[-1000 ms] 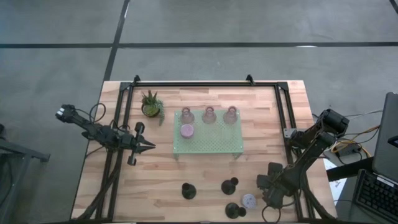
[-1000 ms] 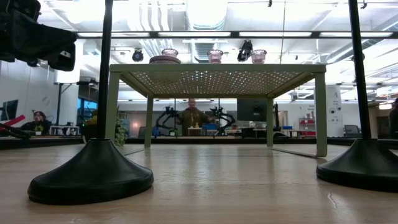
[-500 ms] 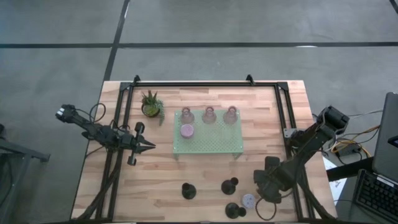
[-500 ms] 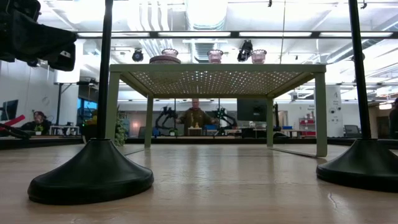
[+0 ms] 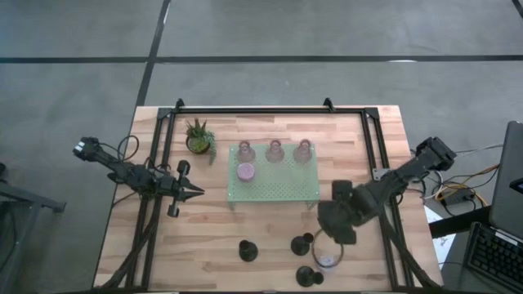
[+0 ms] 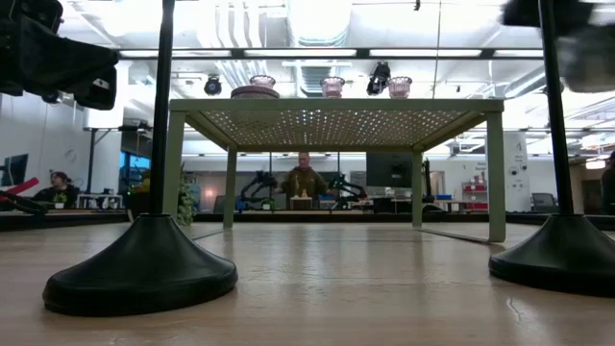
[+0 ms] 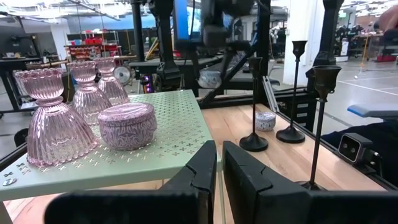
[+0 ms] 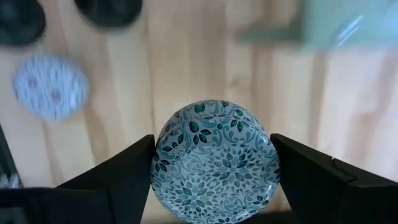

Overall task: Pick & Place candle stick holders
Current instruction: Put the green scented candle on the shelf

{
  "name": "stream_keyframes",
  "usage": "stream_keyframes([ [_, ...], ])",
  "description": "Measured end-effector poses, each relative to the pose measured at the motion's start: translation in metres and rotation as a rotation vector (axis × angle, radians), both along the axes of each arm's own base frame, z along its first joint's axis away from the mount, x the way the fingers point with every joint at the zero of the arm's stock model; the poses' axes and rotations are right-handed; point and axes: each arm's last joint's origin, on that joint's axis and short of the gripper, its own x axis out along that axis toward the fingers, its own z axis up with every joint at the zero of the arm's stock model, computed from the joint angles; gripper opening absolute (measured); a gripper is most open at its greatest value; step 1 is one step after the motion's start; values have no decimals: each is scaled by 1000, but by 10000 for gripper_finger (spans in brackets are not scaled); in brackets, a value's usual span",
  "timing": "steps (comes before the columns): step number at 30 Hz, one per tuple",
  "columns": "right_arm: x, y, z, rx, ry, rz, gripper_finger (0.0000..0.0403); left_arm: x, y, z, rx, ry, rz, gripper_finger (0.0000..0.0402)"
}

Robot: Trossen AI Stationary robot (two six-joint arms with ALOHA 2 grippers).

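My right gripper (image 8: 214, 177) hangs over the table near the green tray's near right corner (image 5: 331, 222). It is shut on a round holder with a blue-green leaf pattern (image 8: 214, 158). My left gripper (image 5: 198, 193) waits shut over the table's left part, left of the tray; its wrist view (image 7: 217, 168) looks at the tray. Three pink glass holders (image 5: 275, 151) and a lilac round one (image 5: 246, 171) stand on the tray (image 5: 286, 189). Three black holders (image 5: 248, 250) (image 5: 302, 242) (image 5: 309, 276) and a lilac one (image 5: 327, 261) stand on the table near the front edge. My right gripper pinches the patterned holder between its two fingers, one on each opposite side of its round wall (image 8: 163, 165). The fingers point down from above. The holder faces top up and is lifted clear of the table.
A small green potted plant (image 5: 198, 137) stands at the tray's far left. A black frame (image 5: 253, 109) runs along the table's far edge and both sides. In the low view the tray (image 6: 336, 111) stands raised on legs, with black holder bases (image 6: 139, 269) (image 6: 567, 259) close by.
My right gripper has moved from the table's near right corner toward the far edge and leftward, to beside the tray's near right corner, passing the lilac holder that stays on the table. My left gripper has kept still.
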Motion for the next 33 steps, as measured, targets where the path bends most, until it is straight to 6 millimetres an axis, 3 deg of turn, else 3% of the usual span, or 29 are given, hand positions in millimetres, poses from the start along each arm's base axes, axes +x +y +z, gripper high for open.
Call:
stream_keyframes([
  [8, 24, -28, 31, 4, -110, 46, 291, 0, 0, 0, 0, 0, -1, 32],
  [12, 32, -44, 37, -18, -138, 50, 294, 0, 0, 0, 0, 1, -1, 32],
  [33, 78, -101, 12, -88, -125, 94, 297, 0, 0, -1, 3, 5, 0, 32],
])
